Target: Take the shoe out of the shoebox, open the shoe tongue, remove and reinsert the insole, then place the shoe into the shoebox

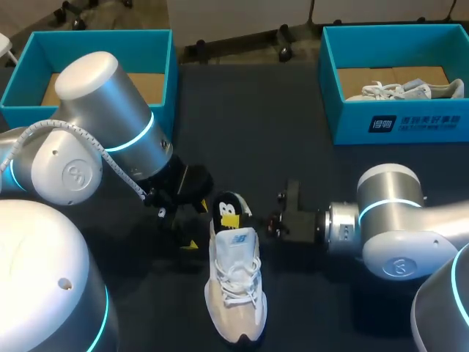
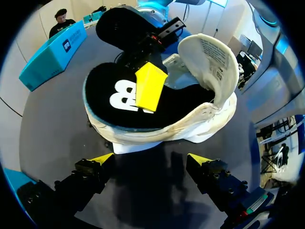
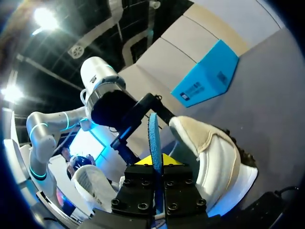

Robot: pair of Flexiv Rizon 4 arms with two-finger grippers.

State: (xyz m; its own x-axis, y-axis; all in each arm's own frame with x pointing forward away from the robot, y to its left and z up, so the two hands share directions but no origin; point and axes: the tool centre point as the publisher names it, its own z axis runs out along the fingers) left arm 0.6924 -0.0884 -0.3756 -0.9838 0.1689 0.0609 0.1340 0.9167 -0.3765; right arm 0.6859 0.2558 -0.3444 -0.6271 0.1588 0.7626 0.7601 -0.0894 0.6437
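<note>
The white shoe (image 1: 234,282) is laid on the dark surface (image 1: 330,293) between both arms. Its black insole (image 1: 231,205) is raised at the heel opening and clamped by the right fingers (image 1: 229,218). The left fingers (image 1: 190,245) are spread wide beside the heel, holding nothing.

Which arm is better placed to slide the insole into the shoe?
Right. The right gripper is shut on the insole, held over the shoe's opening. The left gripper is open and empty beside the shoe.
</note>
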